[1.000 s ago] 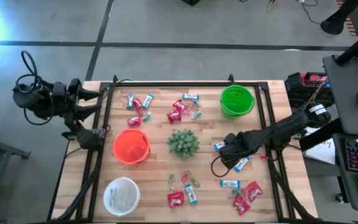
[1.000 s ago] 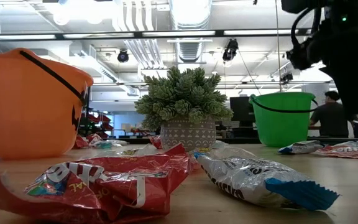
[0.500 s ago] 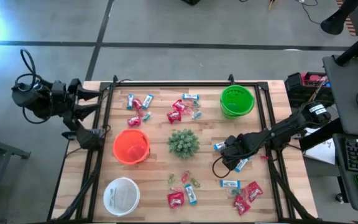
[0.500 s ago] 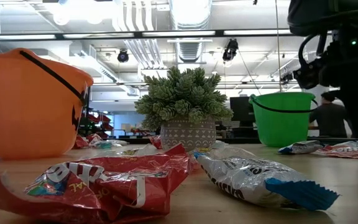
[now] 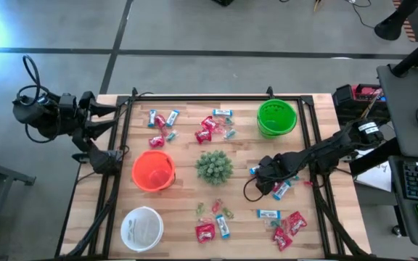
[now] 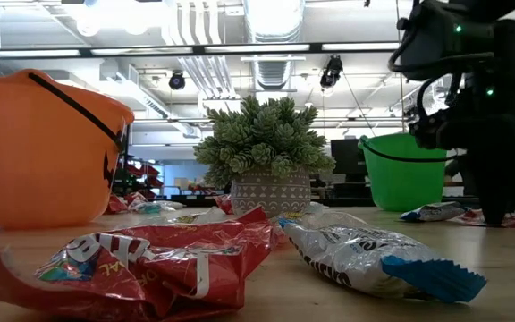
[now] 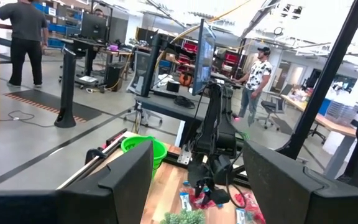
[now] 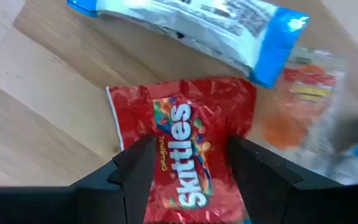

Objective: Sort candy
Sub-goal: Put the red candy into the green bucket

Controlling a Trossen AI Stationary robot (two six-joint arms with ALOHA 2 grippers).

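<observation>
My right gripper (image 5: 265,180) points down, open, low over candy right of the plant (image 5: 213,166). In its wrist view a red Skittles packet (image 8: 185,134) lies flat on the wood between the two fingers, whose tips overlap its two long edges. A blue-and-white bar (image 8: 191,22) lies just beyond it, with an orange-tinted wrapper (image 8: 300,106) beside that. In the low view the right gripper (image 6: 497,215) reaches almost to the tabletop. My left gripper (image 7: 197,186) waits open and level beyond the table's left edge. My right gripper comes at the red packet from above, one finger (image 8: 135,171) over each long edge (image 8: 157,155), across the packet. I cannot tell whether the fingertips touch it. The packet lies flat on the table.
An orange bucket (image 5: 153,170), a white bucket (image 5: 141,228) and a green bucket (image 5: 276,117) stand on the table. Candy lies loose at the far middle (image 5: 209,129), far left (image 5: 162,122), near middle (image 5: 212,223) and near right (image 5: 281,225). A dark frame (image 5: 307,138) rims the table.
My right gripper has come down toward the tabletop over the candy right of the plant, still pointing down and still open. The candy has stayed where it was.
</observation>
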